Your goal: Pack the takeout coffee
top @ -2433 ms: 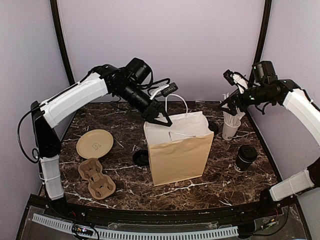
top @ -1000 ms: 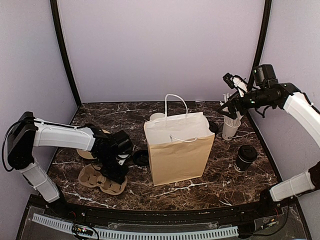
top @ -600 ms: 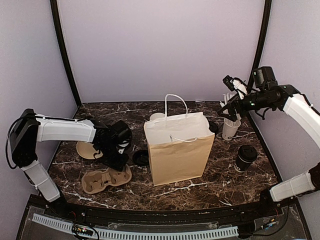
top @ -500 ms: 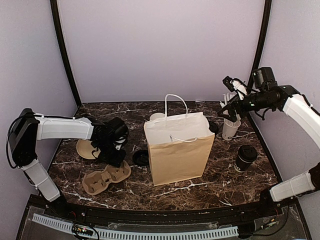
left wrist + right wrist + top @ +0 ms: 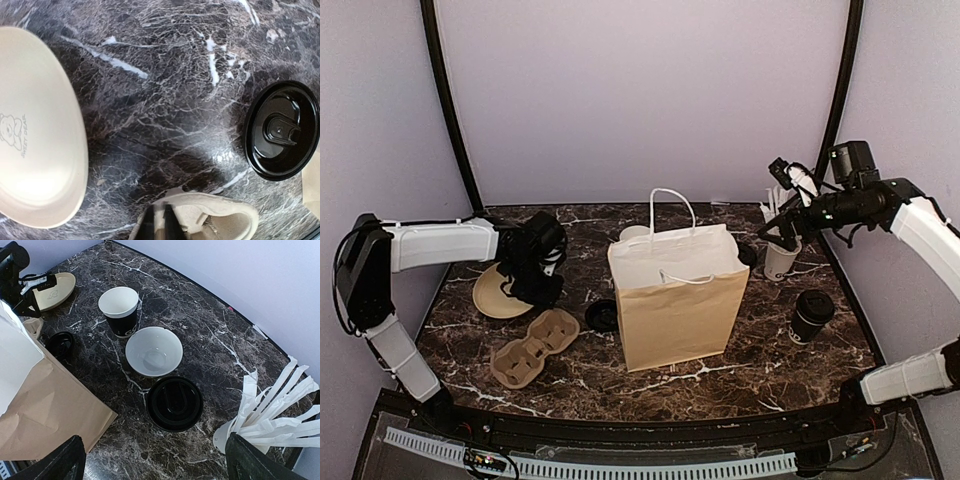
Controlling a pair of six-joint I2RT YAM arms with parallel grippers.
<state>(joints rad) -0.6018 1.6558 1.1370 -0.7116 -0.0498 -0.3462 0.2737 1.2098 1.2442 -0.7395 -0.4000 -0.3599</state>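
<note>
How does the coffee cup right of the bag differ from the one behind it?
The lidded cup, right of the paper bag, wears a black dome lid; the open cup, behind the bag, has none and shows its white inside. The lidded cup stands alone; the open cup stands close beside a white bowl. Both are upright black paper cups, outside the bag.

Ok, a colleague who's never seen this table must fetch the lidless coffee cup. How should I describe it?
Find the brown paper bag standing in the middle. Just behind it, on the far side, a black paper cup stands beside a low white bowl. Unlike the lidded cup right of the bag, it is open, showing its white inside.
</note>
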